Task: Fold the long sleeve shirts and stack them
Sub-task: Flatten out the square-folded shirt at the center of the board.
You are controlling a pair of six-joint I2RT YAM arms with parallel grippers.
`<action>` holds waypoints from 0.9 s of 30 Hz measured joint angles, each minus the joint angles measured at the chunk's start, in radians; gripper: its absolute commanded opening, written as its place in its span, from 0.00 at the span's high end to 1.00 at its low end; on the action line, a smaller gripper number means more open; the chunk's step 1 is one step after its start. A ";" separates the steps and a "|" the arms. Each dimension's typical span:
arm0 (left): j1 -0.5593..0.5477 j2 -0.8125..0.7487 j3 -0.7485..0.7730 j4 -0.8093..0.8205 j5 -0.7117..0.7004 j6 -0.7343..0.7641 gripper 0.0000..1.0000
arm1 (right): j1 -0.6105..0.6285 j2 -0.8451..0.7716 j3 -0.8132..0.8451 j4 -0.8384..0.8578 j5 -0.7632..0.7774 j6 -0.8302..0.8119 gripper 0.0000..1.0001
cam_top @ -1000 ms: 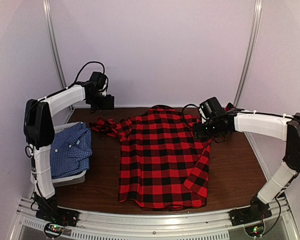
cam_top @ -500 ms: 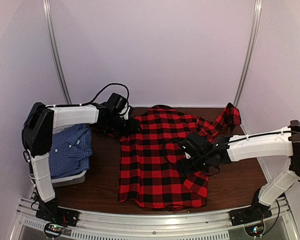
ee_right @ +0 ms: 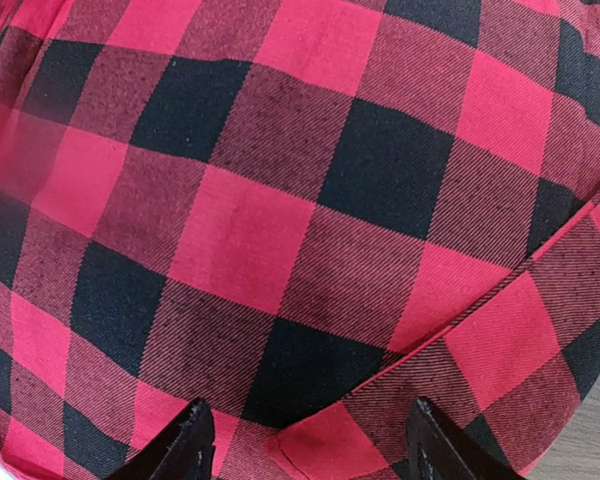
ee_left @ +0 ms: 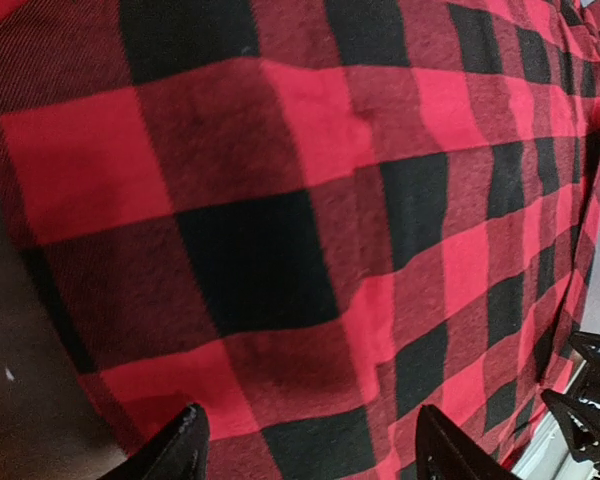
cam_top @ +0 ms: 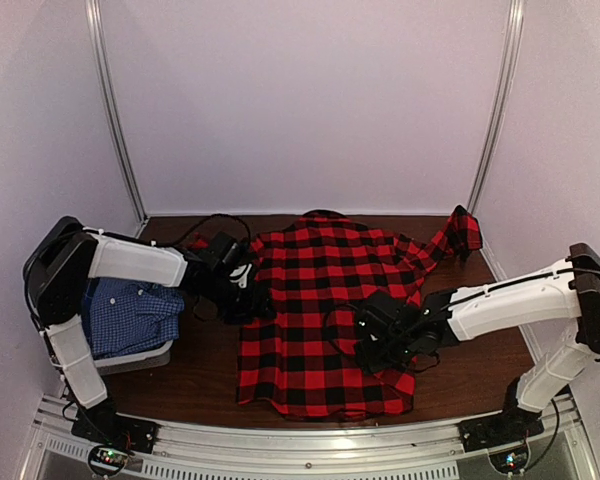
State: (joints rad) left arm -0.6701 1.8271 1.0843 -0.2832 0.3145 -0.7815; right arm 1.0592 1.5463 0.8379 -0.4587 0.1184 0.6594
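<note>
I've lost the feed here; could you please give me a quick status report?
Left gripper open, right gripper open, both over the red-and-black plaid cloth shirt. Shirt spread on brown table, one sleeve out far right. Nothing blocking.

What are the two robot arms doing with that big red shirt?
They are working on folding it. The red-and-black plaid shirt lies spread on the brown table. The left gripper and right gripper are low over its two sides, both open. A blue checked shirt sits folded in the grey basket.
</note>
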 measured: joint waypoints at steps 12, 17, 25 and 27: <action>0.001 -0.055 -0.089 -0.006 -0.101 0.006 0.28 | 0.015 0.028 -0.029 0.002 0.002 0.009 0.48; 0.000 -0.058 -0.089 -0.015 -0.132 0.014 0.28 | 0.019 0.026 -0.053 -0.002 0.016 0.032 0.72; 0.000 -0.060 -0.089 -0.031 -0.162 0.029 0.28 | 0.019 -0.041 -0.103 -0.042 0.051 0.097 0.93; -0.001 -0.061 -0.089 -0.034 -0.171 0.032 0.28 | 0.019 -0.090 -0.127 -0.071 0.067 0.130 0.93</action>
State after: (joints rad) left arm -0.6708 1.7657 0.9958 -0.3168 0.1440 -0.7494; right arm 1.0779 1.4559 0.7109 -0.5301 0.1852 0.7891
